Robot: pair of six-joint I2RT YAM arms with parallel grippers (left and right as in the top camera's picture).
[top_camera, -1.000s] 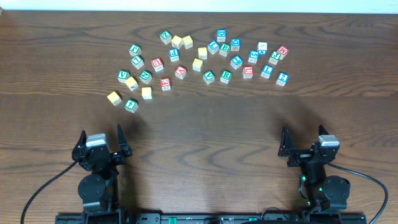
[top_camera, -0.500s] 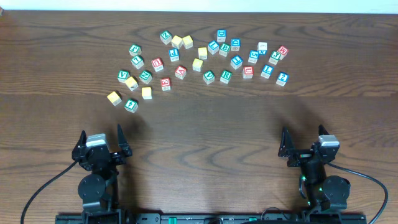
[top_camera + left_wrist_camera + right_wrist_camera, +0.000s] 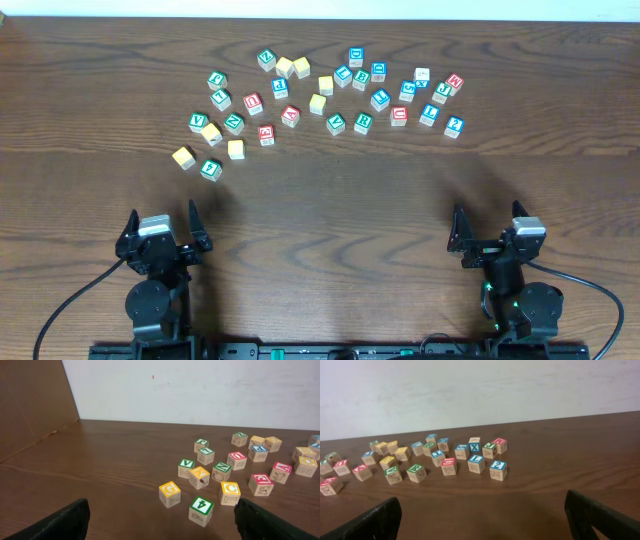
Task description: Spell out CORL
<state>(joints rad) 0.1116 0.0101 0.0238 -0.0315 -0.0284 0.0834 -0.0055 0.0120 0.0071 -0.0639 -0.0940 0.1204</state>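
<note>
Dark wood worktop (image 3: 320, 200). Left jaws, right jaws: spread wide, empty. Blocks (image 3: 318, 103) scattered well ahead of both; C block (image 3: 230, 493) ahead of left jaws, L block (image 3: 476, 463) ahead of right jaws. Nothing spelled; all letters remain.

Overhead: letters on some blocks (image 3: 318, 103) too small to read. Left wrist: fingers (image 3: 65, 520) cropped by bottom edge; far-right block (image 3: 315, 439) clipped by frame.

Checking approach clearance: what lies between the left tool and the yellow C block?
The green 4 block, just short of the yellow C block; nearer the left tool the table is bare. Left wrist view shows it.
</note>
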